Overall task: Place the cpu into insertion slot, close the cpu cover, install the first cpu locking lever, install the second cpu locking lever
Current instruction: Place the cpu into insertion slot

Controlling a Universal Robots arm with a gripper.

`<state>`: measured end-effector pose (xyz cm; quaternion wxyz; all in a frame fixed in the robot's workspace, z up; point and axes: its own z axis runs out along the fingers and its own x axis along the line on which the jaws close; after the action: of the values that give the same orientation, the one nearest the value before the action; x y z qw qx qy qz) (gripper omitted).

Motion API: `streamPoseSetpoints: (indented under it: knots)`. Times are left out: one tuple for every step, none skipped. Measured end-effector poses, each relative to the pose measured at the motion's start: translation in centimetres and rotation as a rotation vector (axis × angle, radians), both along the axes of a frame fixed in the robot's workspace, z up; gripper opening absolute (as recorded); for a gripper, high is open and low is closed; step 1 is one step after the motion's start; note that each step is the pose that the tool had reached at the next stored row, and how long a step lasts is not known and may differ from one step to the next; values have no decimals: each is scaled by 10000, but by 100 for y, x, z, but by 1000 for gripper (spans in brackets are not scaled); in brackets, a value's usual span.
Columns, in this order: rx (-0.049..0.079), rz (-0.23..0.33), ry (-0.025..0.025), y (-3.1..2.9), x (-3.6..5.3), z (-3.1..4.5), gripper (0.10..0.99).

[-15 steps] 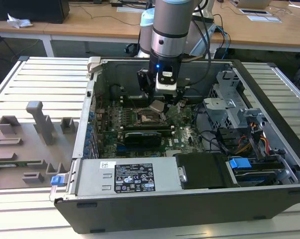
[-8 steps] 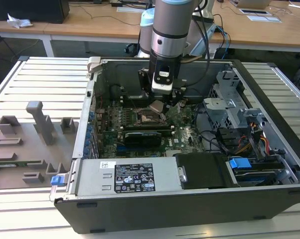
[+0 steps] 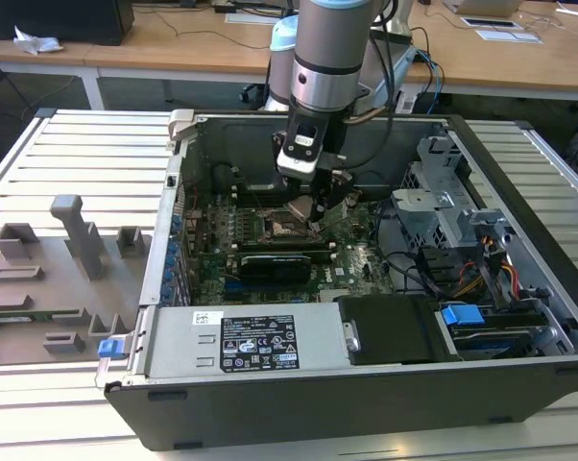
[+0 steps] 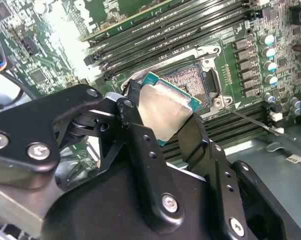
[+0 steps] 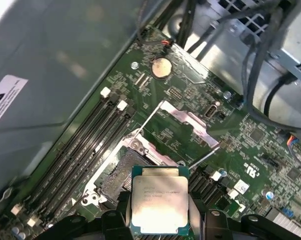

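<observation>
Exterior view: arm reaches down into an open computer case [image 3: 443, 384] on a slatted surface [image 3: 87, 154]. Pincer [image 3: 308, 204] sits low over the green board, clamped on the cpu [image 3: 300, 210], which is tilted just above the insertion slot [image 3: 279, 230].

Second wrist view: black fingers [image 4: 135, 125] grip the cpu [image 4: 166, 107] by two opposite edges, silvery top facing the camera. Chip is tilted, one edge near the rim of the insertion slot [image 4: 188, 80], not seated. Long memory slots [image 4: 190, 30] run beside the socket. A thin lever [image 4: 250, 120] lies free.

First wrist view: cpu [image 5: 158, 197] held over the socket edge, insertion slot [image 5: 115, 172] uncovered. The cpu cover [image 5: 190, 121] is swung open, away from the slot. Coin battery [image 5: 160, 67] farther along the board.
</observation>
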<state>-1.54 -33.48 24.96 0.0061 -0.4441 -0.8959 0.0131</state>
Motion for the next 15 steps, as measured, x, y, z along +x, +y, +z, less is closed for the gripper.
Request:
streamPoseSetpoints:
  knots:
    - [-6,-139,0,0,0,0,545]
    - [-6,-181,0,0,0,0,545]
    - [-6,-213,0,0,0,0,545]
    - [-5,-241,0,0,0,-1,545]
    - [-5,-274,0,0,0,-1,545]
    - [-4,-296,0,0,0,-1,545]
    - [-5,-322,0,0,0,-1,545]
    - [-4,-353,0,0,0,-1,545]
    - [-4,-396,0,0,0,-1,545]
    - [-4,-442,-1,0,0,-2,545]
    - [-4,-506,0,0,0,-2,545]
    - [-5,-556,0,0,0,-2,545]
    - [-5,-612,0,0,0,-2,545]
    - [-6,-681,-1,0,0,-2,545]
    - [-7,-738,0,0,0,-2,545]
